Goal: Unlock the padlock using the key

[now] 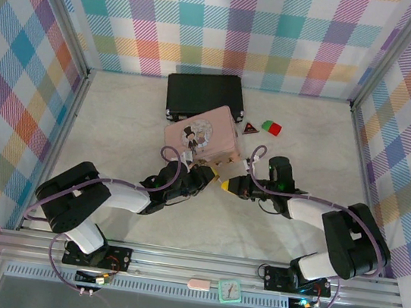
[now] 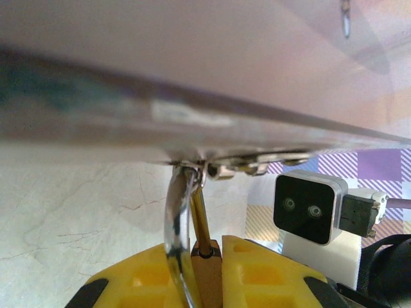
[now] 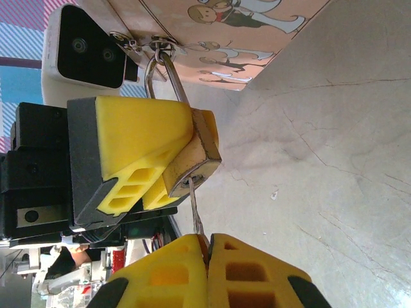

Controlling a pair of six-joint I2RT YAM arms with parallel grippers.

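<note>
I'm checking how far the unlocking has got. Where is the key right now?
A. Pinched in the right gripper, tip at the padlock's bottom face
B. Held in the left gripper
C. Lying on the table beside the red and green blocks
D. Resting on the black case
A: the right wrist view shows the key pinched in the right gripper, its tip meeting the bottom face of the padlock, which the left gripper clamps.

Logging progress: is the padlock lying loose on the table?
No, the left gripper clamps the padlock, its shackle through the pink box's clasp.
</note>
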